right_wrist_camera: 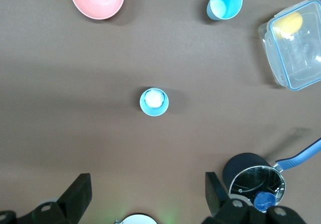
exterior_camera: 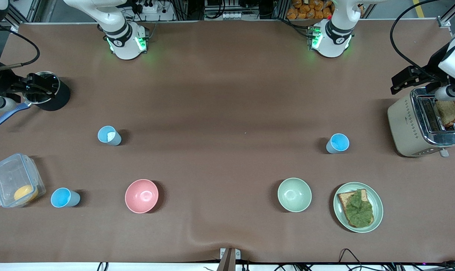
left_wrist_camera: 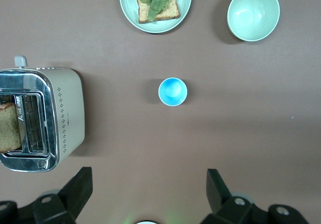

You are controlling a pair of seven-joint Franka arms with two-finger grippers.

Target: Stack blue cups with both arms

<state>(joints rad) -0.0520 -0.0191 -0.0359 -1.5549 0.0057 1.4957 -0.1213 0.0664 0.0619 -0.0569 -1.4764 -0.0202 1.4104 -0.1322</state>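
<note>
Three blue cups stand upright and apart on the brown table. One (exterior_camera: 338, 143) is toward the left arm's end, beside the toaster. One (exterior_camera: 109, 135) is toward the right arm's end and shows something white inside. One (exterior_camera: 64, 198) is nearer the front camera, beside a clear container. My left gripper (left_wrist_camera: 149, 174) is open and empty, high over the table, with the first cup (left_wrist_camera: 172, 91) below it. My right gripper (right_wrist_camera: 147, 176) is open and empty, high over the white-filled cup (right_wrist_camera: 154, 101); the third cup (right_wrist_camera: 225, 2) also shows there. Both grippers show in the front view.
A pink bowl (exterior_camera: 141, 195) and a pale green bowl (exterior_camera: 294, 194) sit nearer the front camera. A plate with toast and lettuce (exterior_camera: 358, 206) and a toaster (exterior_camera: 425, 122) are at the left arm's end. A clear container (exterior_camera: 16, 180) and a black pot (exterior_camera: 46, 91) are at the right arm's end.
</note>
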